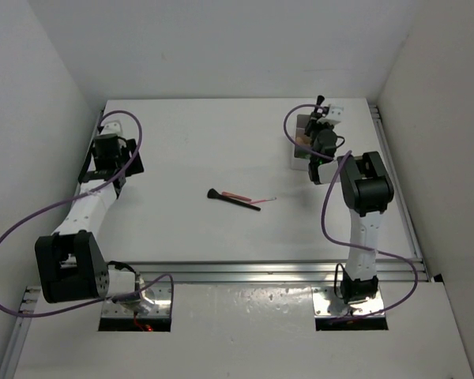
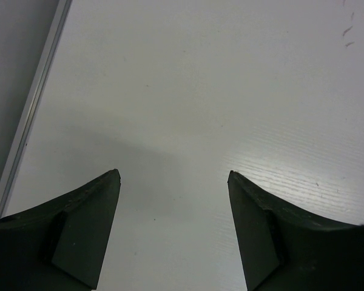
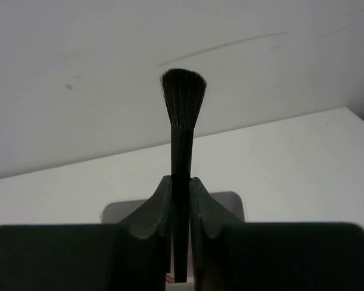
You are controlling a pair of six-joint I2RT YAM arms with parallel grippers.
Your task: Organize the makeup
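My right gripper (image 3: 181, 182) is pinched on the handle of a black brush (image 3: 182, 97), bristles pointing up, above the box (image 1: 297, 156) at the far right of the table (image 1: 197, 142). Things lie in the box, too small to name. My left gripper (image 2: 174, 176) hangs wide apart, holding nothing, near the left edge. Mid-table, a second brush (image 1: 241, 203) and a pink pencil (image 1: 265, 199) lie crossed.

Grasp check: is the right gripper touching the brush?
Touching. The right wrist view shows the right gripper closed on the brush, with fingers pressed against both sides of its handle and no gap.
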